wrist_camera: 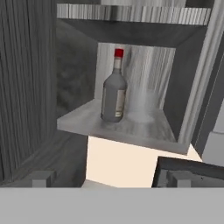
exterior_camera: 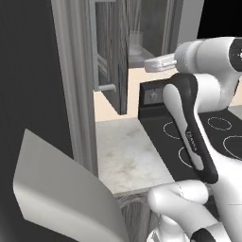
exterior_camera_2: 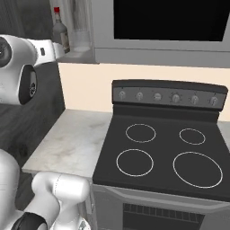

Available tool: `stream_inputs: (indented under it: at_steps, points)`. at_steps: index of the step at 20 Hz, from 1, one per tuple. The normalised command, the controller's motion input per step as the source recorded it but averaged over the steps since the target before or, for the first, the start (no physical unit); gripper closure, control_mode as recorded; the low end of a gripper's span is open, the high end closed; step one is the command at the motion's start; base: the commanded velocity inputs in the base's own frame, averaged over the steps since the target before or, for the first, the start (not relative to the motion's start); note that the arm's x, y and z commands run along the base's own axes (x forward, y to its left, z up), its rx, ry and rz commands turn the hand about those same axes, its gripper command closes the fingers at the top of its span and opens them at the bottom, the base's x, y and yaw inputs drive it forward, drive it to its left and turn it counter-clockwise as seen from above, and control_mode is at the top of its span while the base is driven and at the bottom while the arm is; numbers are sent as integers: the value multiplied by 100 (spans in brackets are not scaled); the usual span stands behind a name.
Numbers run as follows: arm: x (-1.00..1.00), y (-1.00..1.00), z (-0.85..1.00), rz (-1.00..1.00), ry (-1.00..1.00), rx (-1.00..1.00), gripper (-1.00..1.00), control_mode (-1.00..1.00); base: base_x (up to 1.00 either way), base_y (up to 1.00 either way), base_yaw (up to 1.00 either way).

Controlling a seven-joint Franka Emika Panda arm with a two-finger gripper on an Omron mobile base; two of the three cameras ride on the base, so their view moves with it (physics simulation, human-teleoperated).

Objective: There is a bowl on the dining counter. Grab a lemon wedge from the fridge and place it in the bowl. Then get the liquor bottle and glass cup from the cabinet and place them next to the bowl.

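Note:
The cabinet (wrist_camera: 30, 87) stands open, its door (exterior_camera: 113, 56) swung out. On its lower shelf (wrist_camera: 118, 127) stands the liquor bottle (wrist_camera: 114, 87), grey with a red cap, upright. Just to its right is the faint clear glass cup (wrist_camera: 144, 105). Both also appear in the right base view, bottle (exterior_camera_2: 59, 33) and cup (exterior_camera_2: 81, 31). My gripper (wrist_camera: 111, 179) is open and empty, in front of the shelf and a little below it, well short of the bottle. The hand (exterior_camera: 158, 63) points at the cabinet opening. The bowl, dining counter and lemon wedge are out of view.
Below the cabinet lies a marble worktop (exterior_camera_2: 72, 139) beside a black stove (exterior_camera_2: 166, 148), with a microwave (exterior_camera_2: 166, 20) above it. A tall dark panel (exterior_camera: 28, 71) and a pale slanted panel (exterior_camera: 61, 198) stand close on the left; I cannot tell if this is the fridge.

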Motion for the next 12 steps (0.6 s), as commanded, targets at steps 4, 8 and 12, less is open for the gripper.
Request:
stream_inputs:
  at_steps: [4,8,12]
  points:
    - [49,3,27,0,-9,5,-100,-100,0,0,0]
    - [41,4,31,0,-10,0,-100,-100,0,0,0]
    - [40,15,16,0,-4,0,-100,-100,0,0,0]
